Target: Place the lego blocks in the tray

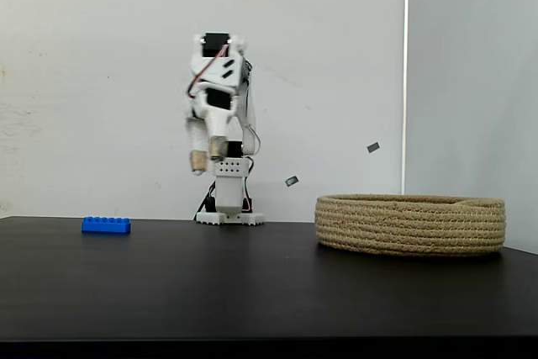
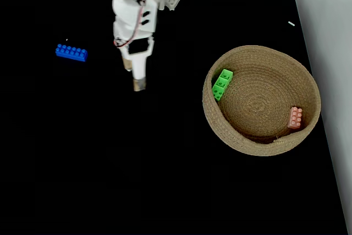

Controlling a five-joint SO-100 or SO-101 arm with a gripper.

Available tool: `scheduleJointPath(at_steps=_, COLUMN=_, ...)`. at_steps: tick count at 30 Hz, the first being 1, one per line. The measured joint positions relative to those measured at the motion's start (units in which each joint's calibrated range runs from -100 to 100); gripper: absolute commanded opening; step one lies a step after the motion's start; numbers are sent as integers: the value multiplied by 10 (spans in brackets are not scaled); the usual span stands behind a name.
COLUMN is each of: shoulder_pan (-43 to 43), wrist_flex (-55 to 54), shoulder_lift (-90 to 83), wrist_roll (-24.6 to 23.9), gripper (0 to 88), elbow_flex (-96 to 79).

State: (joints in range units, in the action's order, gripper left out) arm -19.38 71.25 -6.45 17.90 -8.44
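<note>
Three lego blocks can be counted, one of each colour, with one tray and one arm. The blue brick (image 2: 71, 53) lies alone on the black counter (image 2: 110, 163), well apart from the tray, on the left in both fixed views; from the side it shows as a low studded bar (image 1: 106, 224). The top-down fixed view shows the inside of the coiled rope tray (image 2: 308, 78): the green brick (image 2: 221, 84) leans against the left inner wall and the salmon-pink brick (image 2: 295, 117) sits near the right inner wall. From the side, the tray's wall (image 1: 410, 226) hides both. The side fixed view shows the tool (image 1: 208, 155) hanging well above the counter, between blue brick and tray, holding nothing; its tan-tipped fingers (image 1: 218, 148) point down, slightly parted. From above, the tool (image 2: 136, 78) is foreshortened, so its gap cannot be judged there.
</note>
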Motion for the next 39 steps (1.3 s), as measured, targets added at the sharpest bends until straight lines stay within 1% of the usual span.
scheduleJointPath(at_steps=4, shoulder_pan=-113, wrist_flex=0, shoulder_lift=7, wrist_roll=5, gripper=254, elbow_flex=-17)
scheduleJointPath(at_steps=6, shoulder_pan=-156, wrist_flex=0, shoulder_lift=24, wrist_roll=5, gripper=254, elbow_flex=-18)
scheduleJointPath(at_steps=9, shoulder_pan=-210, wrist_flex=2, shoulder_lift=44, wrist_roll=14, gripper=254, elbow_flex=-19)
scheduleJointPath(at_steps=12, shoulder_pan=-243, wrist_flex=2, shoulder_lift=58, wrist_roll=23, gripper=252, elbow_flex=-25)
scheduleJointPath(at_steps=22, shoulder_pan=-283, wrist_flex=-15, shoulder_lift=75, wrist_roll=48, gripper=249, elbow_flex=-59)
scheduleJointPath(at_steps=39, shoulder_pan=-309, wrist_flex=-86, shoulder_lift=82, wrist_roll=56, gripper=243, elbow_flex=-125)
